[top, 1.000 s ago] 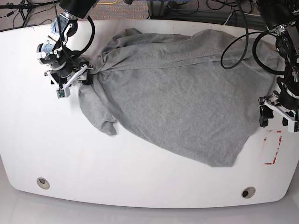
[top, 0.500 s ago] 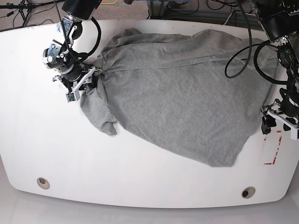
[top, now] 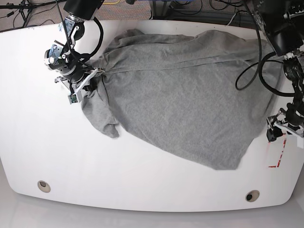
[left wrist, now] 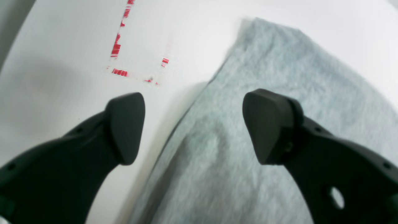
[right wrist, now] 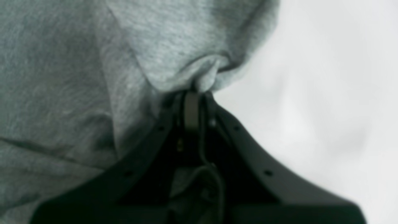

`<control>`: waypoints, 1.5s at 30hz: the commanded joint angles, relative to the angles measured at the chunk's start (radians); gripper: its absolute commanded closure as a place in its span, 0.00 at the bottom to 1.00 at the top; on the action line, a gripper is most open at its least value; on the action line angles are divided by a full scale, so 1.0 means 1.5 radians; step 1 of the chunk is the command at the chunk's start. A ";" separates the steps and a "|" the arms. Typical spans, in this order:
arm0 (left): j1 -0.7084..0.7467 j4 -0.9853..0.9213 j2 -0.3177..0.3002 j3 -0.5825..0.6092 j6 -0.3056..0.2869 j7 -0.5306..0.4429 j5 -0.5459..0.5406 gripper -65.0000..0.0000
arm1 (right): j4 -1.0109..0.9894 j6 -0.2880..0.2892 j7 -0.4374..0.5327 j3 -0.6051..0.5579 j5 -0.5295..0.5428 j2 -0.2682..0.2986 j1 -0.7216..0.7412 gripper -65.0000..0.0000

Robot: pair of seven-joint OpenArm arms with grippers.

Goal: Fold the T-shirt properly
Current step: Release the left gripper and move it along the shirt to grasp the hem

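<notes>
Right tool [right wrist: 194, 93] is clamped on a bunched fold at the T-shirt's [top: 180, 90] edge; no lettering shows on the grey cloth spread across the white worktop [top: 142, 185]. Left tool [left wrist: 192, 124] hangs with jaws apart over the shirt's opposite edge, beside red marks [left wrist: 119, 46].

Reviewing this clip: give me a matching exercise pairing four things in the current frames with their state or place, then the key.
Things:
1. left gripper
2. right gripper
3. heather-grey cotton T-shirt
4. red tape marks

States:
A. spread crumpled across the white table
B. jaws closed on a bunched fold of cloth
C. on the table beside the shirt's edge
D. jaws apart, holding nothing

Pairs: 1-D, 2-B, 3-A, 4-C
</notes>
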 commanded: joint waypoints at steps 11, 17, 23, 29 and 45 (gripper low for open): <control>-0.173 -0.289 -0.015 0.117 -0.003 -0.130 -0.007 0.22 | 0.003 0.002 -0.026 -0.001 -0.009 0.001 0.002 1.00; -0.240 -0.452 -0.015 0.208 -0.003 -0.233 -0.007 0.22 | 0.005 0.002 -0.026 -0.001 -0.009 0.001 0.002 1.00; -0.289 -0.591 -0.015 0.290 -0.003 -0.323 -0.008 0.22 | 0.006 0.002 -0.026 -0.001 -0.009 0.001 0.002 1.00; -0.320 -0.661 -0.013 0.367 -0.002 -0.381 -0.008 0.22 | 0.006 0.002 -0.001 -0.001 -0.009 0.001 -0.003 1.00; -0.317 -0.670 0.018 0.388 -0.003 -0.377 -0.008 0.23 | 0.002 0.002 0.015 0.000 -0.009 0.001 -0.003 1.00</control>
